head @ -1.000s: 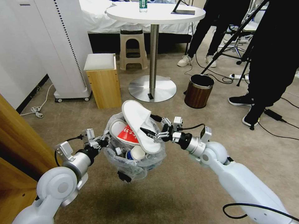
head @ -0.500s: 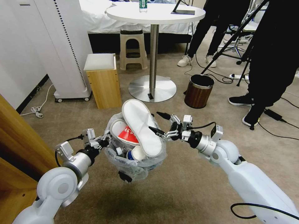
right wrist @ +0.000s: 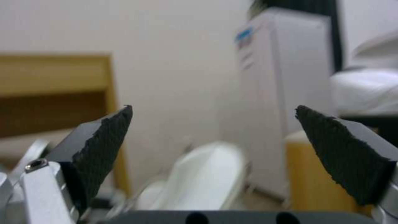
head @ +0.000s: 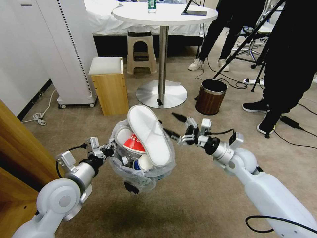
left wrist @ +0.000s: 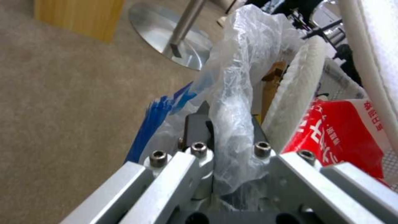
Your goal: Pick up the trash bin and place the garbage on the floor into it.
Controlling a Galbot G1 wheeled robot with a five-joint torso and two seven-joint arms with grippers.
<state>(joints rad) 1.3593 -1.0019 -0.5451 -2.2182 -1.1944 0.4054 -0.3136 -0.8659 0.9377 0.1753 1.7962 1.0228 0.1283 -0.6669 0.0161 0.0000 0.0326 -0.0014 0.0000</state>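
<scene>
Beige short-pile carpet (head: 185,205) underneath, small round bag-lined trash bin (head: 140,175) held up off it, left gripper (head: 106,151) pinching its crinkly rim, white flat slipper (head: 147,134) sticking out the top, right gripper (head: 175,125) spread open, empty, just beside the slipper

The bag-lined trash bin (head: 140,175) hangs above the floor (head: 198,198) — white slipper (head: 148,134) sticking out.

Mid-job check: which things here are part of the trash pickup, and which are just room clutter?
Job:
- small bag-lined trash bin, gripped at its bag by the left gripper
- white flat slipper on top
- red wrapper
- blue-white cup
- open right gripper beside the bin

Clutter:
- brown wood-grain bin
- round white table
- wooden box stool
- beige plastic stool
</scene>
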